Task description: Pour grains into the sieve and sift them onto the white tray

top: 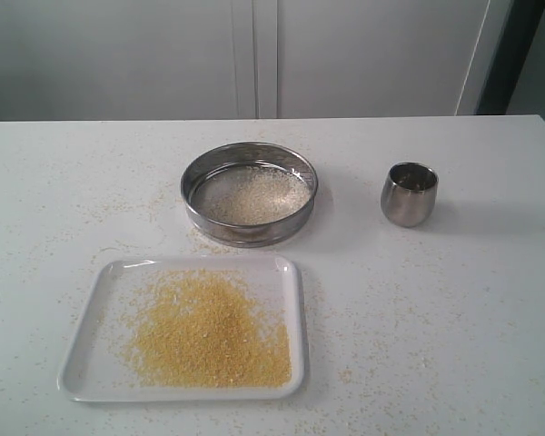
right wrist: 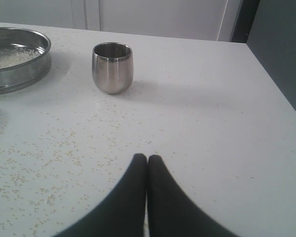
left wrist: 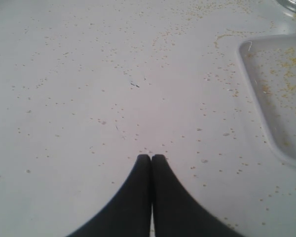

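The round steel sieve (top: 250, 193) sits on the table behind the white tray (top: 89, 363) and holds pale whitish grains (top: 252, 193) on its mesh. Golden-yellow grains (top: 207, 331) lie heaped on the tray. Neither arm shows in the exterior view. My left gripper (left wrist: 151, 157) is shut and empty over bare table, with the tray's corner (left wrist: 266, 98) off to one side. My right gripper (right wrist: 147, 157) is shut and empty too, with the sieve's rim (right wrist: 24, 74) and a small steel cup (right wrist: 112, 67) ahead of it.
The small steel cup (top: 409, 193) stands upright to the right of the sieve. Stray grains are scattered over the white table (top: 436, 318) around tray and sieve. White cabinet doors (top: 254, 54) rise behind the table's far edge.
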`<state>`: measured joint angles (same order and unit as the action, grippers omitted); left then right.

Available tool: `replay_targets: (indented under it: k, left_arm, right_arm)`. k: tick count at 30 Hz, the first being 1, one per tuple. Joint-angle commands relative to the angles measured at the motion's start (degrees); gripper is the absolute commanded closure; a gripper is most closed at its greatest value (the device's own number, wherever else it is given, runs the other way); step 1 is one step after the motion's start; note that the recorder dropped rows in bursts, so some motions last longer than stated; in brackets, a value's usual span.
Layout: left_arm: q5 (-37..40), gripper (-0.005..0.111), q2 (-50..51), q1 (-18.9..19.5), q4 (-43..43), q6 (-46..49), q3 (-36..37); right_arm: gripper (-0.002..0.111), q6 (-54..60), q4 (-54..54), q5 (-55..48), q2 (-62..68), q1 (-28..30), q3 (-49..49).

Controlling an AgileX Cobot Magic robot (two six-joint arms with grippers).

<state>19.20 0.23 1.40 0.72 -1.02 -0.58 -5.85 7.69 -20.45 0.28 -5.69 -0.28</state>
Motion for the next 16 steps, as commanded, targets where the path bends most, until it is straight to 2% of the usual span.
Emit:
replay_targets:
  k: [1, 16]
  left_arm:
    - [0.8, 0.107, -0.2, 0.1, -0.2, 0.0, 0.6]
    - [0.8, 0.107, -0.2, 0.1, -0.2, 0.0, 0.6]
  right_arm:
    - [0.108, -0.7, 0.0, 0.9, -0.3, 0.5, 0.3]
    - [0.108, -0.3, 0.0, 0.9, -0.3, 0.5, 0.3]
